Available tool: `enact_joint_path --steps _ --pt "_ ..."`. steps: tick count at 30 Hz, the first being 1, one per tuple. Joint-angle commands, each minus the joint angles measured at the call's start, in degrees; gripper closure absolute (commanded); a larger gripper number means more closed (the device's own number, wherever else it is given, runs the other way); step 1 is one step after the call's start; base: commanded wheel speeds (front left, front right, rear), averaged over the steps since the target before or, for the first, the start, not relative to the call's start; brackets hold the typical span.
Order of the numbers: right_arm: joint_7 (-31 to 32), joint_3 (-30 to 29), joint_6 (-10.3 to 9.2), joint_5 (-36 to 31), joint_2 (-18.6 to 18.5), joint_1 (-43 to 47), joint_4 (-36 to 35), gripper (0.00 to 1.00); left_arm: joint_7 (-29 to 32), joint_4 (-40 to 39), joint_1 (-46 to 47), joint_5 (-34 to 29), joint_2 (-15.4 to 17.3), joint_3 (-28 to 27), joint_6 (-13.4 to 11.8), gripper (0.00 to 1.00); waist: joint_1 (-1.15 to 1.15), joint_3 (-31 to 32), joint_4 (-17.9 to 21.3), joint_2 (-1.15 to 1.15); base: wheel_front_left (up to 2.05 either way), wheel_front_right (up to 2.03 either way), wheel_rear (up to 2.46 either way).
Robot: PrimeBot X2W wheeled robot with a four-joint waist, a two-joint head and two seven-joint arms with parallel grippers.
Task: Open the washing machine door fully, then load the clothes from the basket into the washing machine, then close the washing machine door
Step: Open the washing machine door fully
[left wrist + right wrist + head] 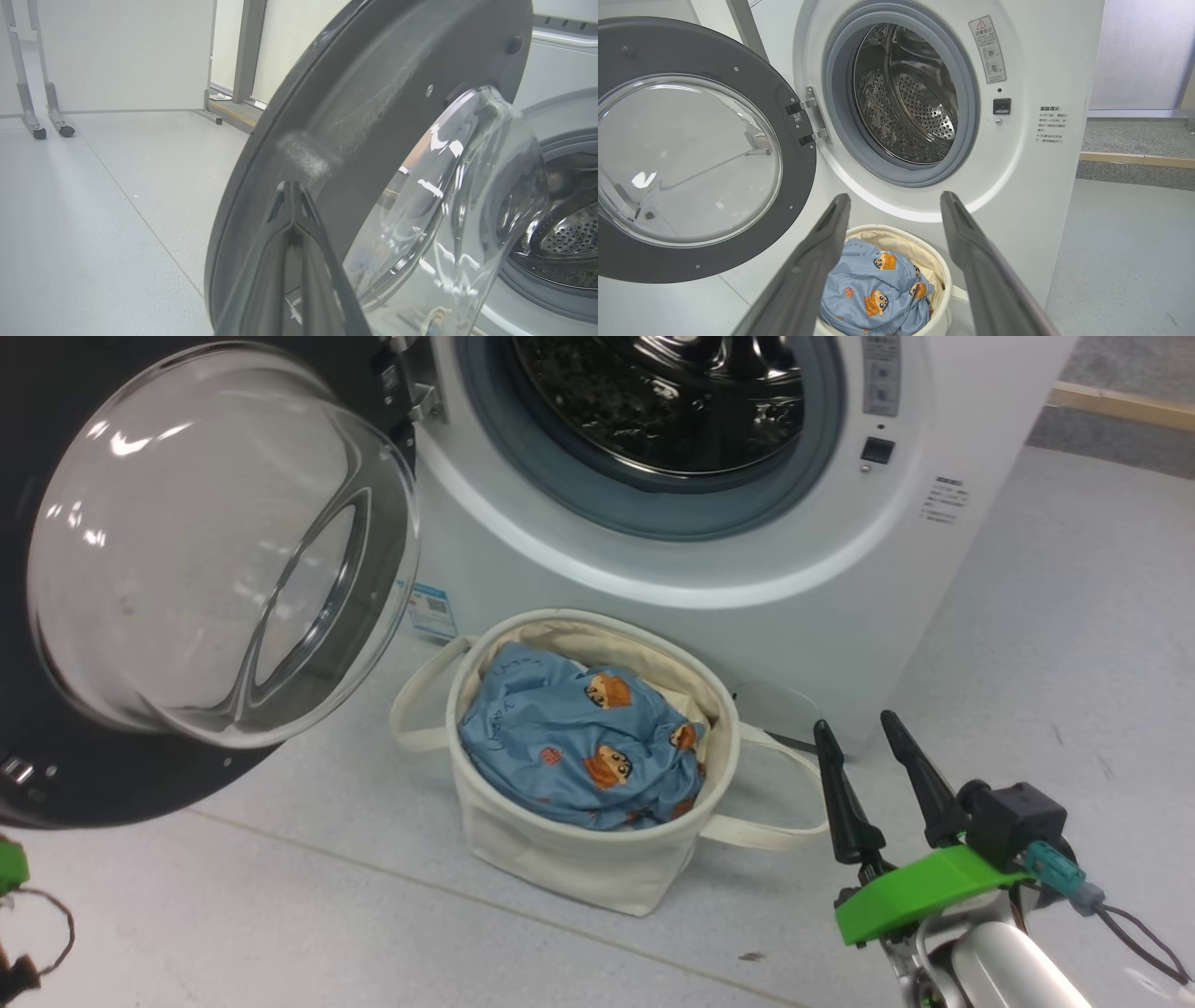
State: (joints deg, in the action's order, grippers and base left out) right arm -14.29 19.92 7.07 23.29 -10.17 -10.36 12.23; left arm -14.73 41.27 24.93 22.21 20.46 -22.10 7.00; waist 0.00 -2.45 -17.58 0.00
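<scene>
As the clothes [579, 747] inside the basket [560, 859] before the washing machine [747, 616] look soft and light, pinch their raised top fold; your right gripper [854, 721] stands wide, the left gripper [292, 186] closed.

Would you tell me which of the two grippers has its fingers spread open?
The right gripper: its two dark fingers stand apart, pointing toward the basket. The left gripper has its fingers pressed together by the washing machine door.

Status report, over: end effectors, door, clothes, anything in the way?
Left end effector shut, at open washing machine door. Right end effector open, empty, beside basket. Clothes in basket. Nothing blocking.
</scene>
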Motion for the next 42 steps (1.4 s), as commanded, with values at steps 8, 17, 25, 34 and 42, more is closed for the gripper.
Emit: enact_joint_path --steps 8,17,25,34,42 --pt "-0.71 1.25 0.42 0.14 -0.82 -2.33 -1.50 0.00 -0.27 0.12 5.26 -1.14 2.75 1.60 0.40 1.00 0.00 -1.29 -3.76 0.00 0.00 0.00 0.00" --pt "-0.71 1.34 0.42 0.06 -0.06 -3.00 -1.32 0.00 -0.27 1.82 7.74 -1.39 2.88 2.24 0.45 1.00 0.00 -2.50 -5.35 0.00 0.00 0.00 0.00" --pt "-0.71 0.93 0.42 -0.10 0.66 -3.17 -1.19 0.00 -0.27 0.10 7.04 -0.64 2.69 3.24 0.47 1.00 0.00 -2.73 -4.71 0.00 0.00 0.00 0.00" --pt "-0.71 0.34 0.42 -0.12 1.03 -2.58 -1.73 0.00 -0.27 -7.05 1.89 2.61 0.32 7.78 0.48 0.00 0.00 -1.31 -2.77 0.00 0.00 0.00 0.00" --pt "-0.71 0.44 0.42 0.02 0.88 -2.61 -2.04 0.00 -0.27 -16.33 -3.03 5.62 -0.66 12.66 0.48 0.00 0.00 0.60 0.59 0.00 0.00 0.00 0.00"
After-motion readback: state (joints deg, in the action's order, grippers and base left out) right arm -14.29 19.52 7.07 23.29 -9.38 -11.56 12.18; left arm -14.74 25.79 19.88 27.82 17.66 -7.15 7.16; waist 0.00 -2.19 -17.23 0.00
